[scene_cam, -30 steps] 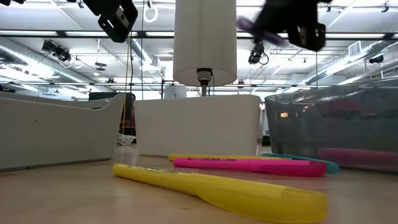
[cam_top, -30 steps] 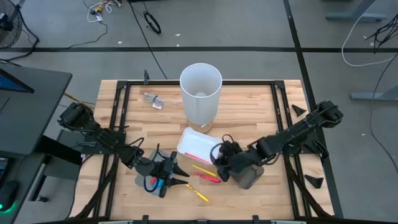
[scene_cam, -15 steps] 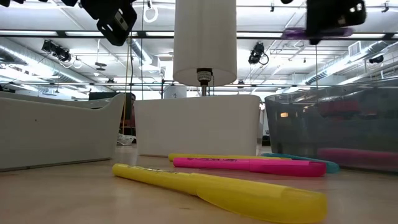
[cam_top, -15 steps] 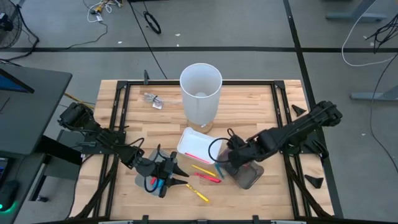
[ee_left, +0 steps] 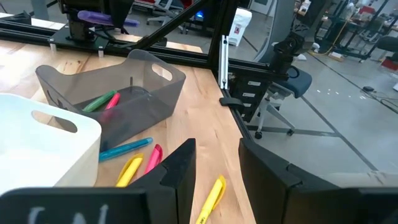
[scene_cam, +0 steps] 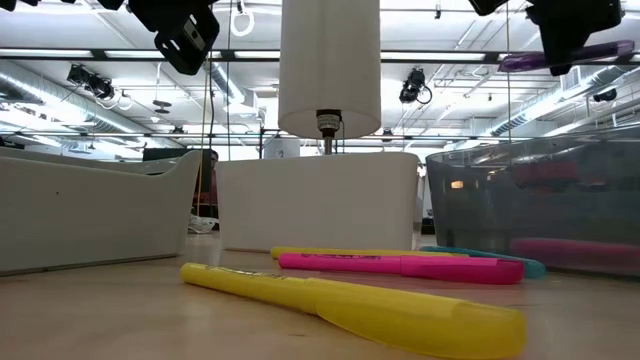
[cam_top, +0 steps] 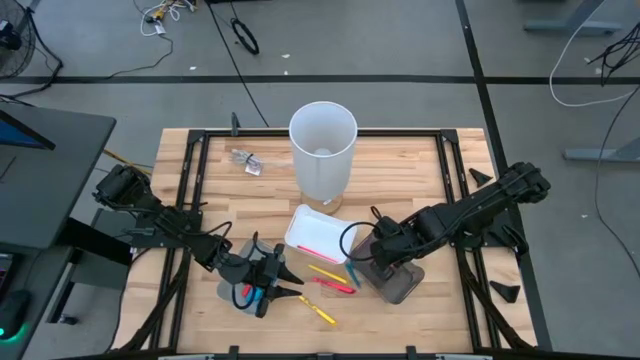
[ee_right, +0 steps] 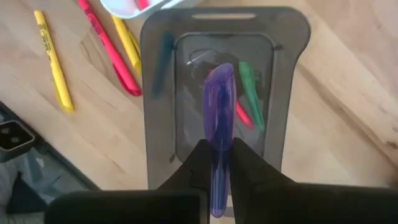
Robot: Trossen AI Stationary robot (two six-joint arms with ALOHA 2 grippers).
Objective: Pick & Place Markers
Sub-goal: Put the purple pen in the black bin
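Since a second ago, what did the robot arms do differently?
The right pincer, shut on the purple marker, carried it sideways until it hung over the grey bin. The left pincer stayed put over its own tray, and the yellow marker and pink marker on the table never moved.

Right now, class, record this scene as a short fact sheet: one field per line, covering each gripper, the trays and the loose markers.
right gripper: shut on purple marker, above grey tray
grey tray contents: green marker, red marker
left gripper: empty, above the table by the white tray
loose on table: yellow marker, pink marker
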